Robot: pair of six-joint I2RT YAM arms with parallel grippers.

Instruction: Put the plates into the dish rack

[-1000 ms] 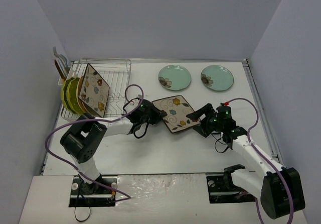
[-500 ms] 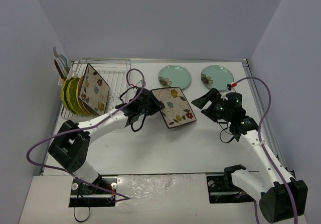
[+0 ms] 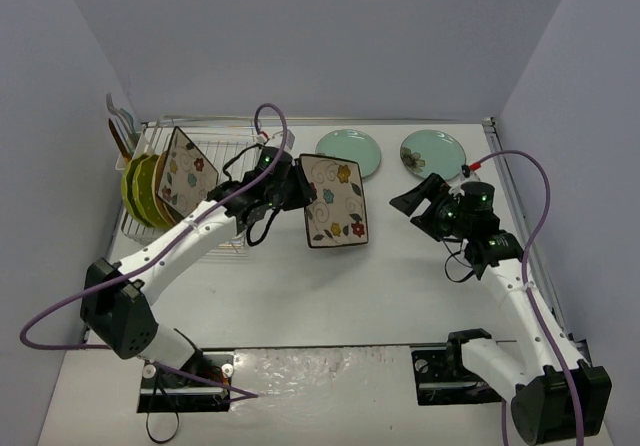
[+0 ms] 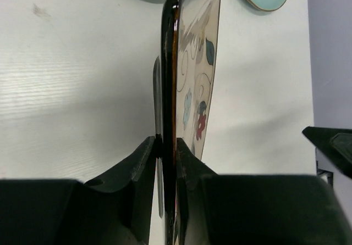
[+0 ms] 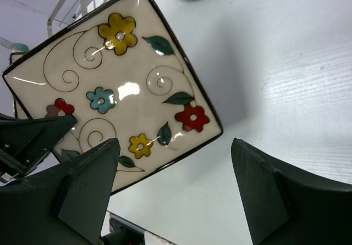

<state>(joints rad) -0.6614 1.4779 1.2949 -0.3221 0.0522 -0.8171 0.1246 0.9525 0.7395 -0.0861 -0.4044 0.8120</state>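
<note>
The rack [image 3: 235, 156] in the bench's back-left corner holds one square plate [image 3: 188, 178] and several round ones [image 3: 138, 191], which overlap too much to count. The left jaws are clamped on the second square plate [image 3: 335, 201], held above mid-bench. The right jaws stand apart, empty. Two teal plates [image 3: 432, 154] wait at the back edge, one partly hidden.

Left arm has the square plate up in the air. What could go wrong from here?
The left gripper pinches the held plate only at its dark rim, so it may pivot or slip. Swinging it to the dish rack could knock the racked square plate.
</note>
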